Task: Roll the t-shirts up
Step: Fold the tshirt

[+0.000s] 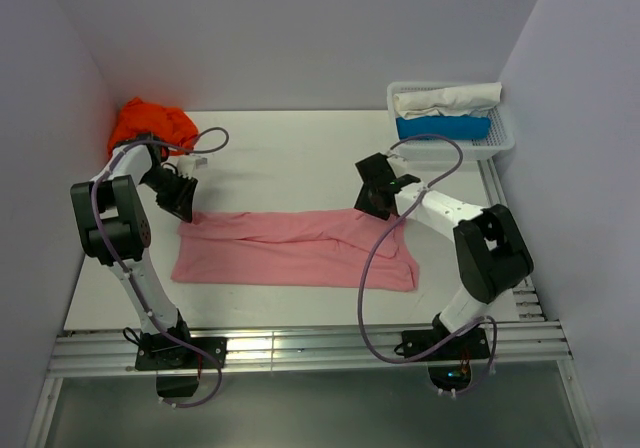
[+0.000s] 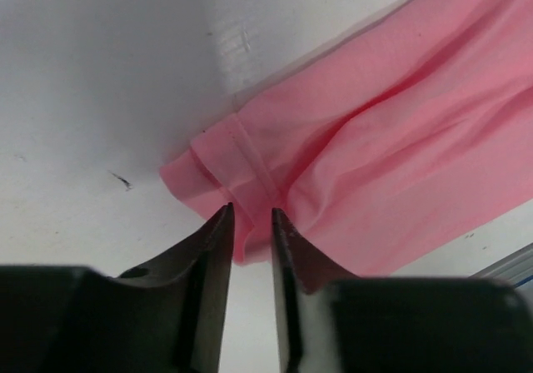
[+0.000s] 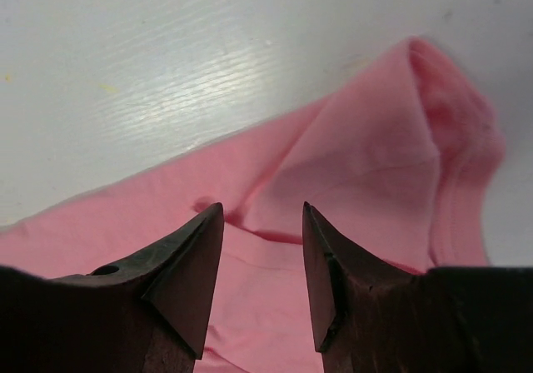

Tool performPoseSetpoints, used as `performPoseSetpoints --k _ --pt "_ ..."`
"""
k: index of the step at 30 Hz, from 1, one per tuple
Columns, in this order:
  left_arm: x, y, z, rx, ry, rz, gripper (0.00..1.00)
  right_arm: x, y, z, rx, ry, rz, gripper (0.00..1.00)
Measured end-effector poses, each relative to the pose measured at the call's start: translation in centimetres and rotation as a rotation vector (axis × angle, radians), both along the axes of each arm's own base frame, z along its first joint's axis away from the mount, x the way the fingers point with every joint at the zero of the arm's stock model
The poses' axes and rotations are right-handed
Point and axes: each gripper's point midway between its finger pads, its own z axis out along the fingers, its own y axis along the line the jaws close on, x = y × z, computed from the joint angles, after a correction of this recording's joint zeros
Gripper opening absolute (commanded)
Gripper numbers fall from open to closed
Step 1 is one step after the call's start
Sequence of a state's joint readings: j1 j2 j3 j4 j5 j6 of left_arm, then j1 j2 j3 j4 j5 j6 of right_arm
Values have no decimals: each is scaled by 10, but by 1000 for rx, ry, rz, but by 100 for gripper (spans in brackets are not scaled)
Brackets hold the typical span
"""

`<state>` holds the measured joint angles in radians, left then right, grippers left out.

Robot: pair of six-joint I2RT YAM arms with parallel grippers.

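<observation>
Pink t-shirt [image 1: 290, 248] lies folded in a long strip across the middle of the table [image 1: 290, 158]. The left gripper [image 2: 250, 213] is at its far-left corner with the fingers narrowed around the hem, can't tell if it's actually pinching. The right gripper [image 3: 262, 208] is spread open over the far edge. The right arm's purple cable [image 1: 372, 268] hangs across the shirt. Orange t-shirt [image 1: 150, 125] is bunched in the far-left corner, and a white basket [image 1: 505, 138] of folded cloth sits far-right.

The white table [image 1: 290, 158] bears a pink t-shirt [image 1: 290, 250], an orange t-shirt [image 1: 150, 125] and a mesh basket [image 1: 502, 146].
</observation>
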<state>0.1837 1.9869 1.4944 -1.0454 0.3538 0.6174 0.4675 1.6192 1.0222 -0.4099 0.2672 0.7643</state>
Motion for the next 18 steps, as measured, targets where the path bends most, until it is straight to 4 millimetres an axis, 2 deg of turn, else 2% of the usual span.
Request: performPoseSetpoints --k 5,9,14,18 --pt "-10 -2 -4 -4 23 -2 22 8 27 -5 -4 12 56 50" --pt "-14 -2 -1 -2 17 -5 18 9 40 -13 -11 29 84 51" --pt "-16 -2 3 3 6 -10 18 5 49 -24 -25 64 108 50" --pt "-15 -2 4 5 -2 -14 18 1 50 -27 -37 82 119 43"
